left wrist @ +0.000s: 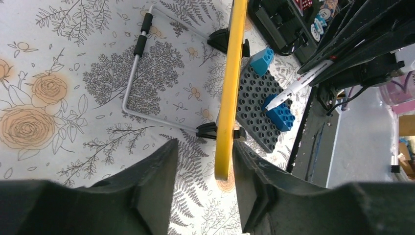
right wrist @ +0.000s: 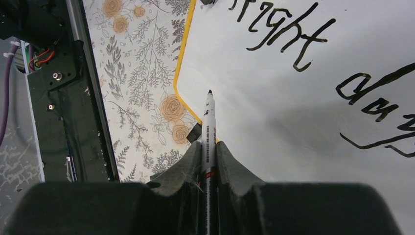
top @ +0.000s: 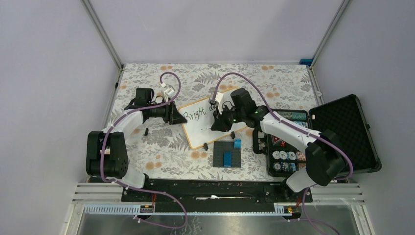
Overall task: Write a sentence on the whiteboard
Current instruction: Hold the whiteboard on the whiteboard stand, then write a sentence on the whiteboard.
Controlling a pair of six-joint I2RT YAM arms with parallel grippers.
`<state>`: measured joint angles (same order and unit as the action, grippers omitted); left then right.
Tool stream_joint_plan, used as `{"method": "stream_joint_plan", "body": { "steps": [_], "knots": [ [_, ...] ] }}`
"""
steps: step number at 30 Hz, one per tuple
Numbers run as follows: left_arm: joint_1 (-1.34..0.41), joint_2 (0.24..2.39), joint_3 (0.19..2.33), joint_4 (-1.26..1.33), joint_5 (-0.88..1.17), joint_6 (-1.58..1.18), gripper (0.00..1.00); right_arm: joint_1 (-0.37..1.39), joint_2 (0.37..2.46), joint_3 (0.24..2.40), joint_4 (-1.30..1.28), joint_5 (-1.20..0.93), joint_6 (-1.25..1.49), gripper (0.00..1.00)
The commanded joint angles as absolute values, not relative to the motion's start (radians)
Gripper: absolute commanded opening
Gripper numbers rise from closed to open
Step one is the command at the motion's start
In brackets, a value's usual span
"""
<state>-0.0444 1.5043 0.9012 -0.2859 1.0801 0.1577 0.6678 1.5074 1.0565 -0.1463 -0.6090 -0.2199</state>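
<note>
**Marker poised over the board, second word under way**

Your whiteboard (top: 203,131) lies skewed near the middle of the desk (top: 147,81), between the two arms; it is a flat, glossy white panel with rounded corners in a thin yellow-orange frame. From the left wrist you see it edge-on, with small black feet (left wrist: 208,130) joined by a bent metal rod (left wrist: 128,95) that is sleeved in black foam along one stretch. The desk itself carries a matte print of grey leaves and orange roses.

The sentence (top: 195,114) is in dark, hand-drawn strokes; "Bright" reads across the top, and a word starting "da" runs out of the right wrist view.

Your right jaws are clenched on a slim white marker (right wrist: 209,129), its black tip aimed at bare board near a corner; whether it touches, you cannot tell. Your left jaws stand released astride the board's frame at a corner, one finger close against it and a gap on the other side.

A dark grey studded brick plate (top: 236,160) with blue bricks (top: 228,158) sits just beside the board's near edge; a black poker-chip case (top: 342,127) lies open to the right; the right arm hides part of the board from above.
</note>
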Motion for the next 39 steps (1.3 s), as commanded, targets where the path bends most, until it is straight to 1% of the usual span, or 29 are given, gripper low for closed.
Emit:
{"method": "stream_joint_plan", "body": {
  "steps": [1,10,22,39],
  "knots": [
    [-0.047,1.504,0.925,-0.239,1.094,0.155,0.43,0.693,1.517,1.028,-0.045,-0.573,-0.203,0.00],
    [-0.053,1.507,0.934,-0.259,1.086,0.164,0.18,0.722,1.542,1.004,0.034,-0.524,-0.199,0.00],
    [-0.063,1.518,0.949,-0.280,1.080,0.176,0.01,0.727,1.554,1.007,0.046,-0.498,-0.195,0.00],
    [-0.072,1.525,0.956,-0.295,1.071,0.191,0.00,0.735,1.592,1.046,0.038,-0.462,-0.194,0.00]
  ]
}}
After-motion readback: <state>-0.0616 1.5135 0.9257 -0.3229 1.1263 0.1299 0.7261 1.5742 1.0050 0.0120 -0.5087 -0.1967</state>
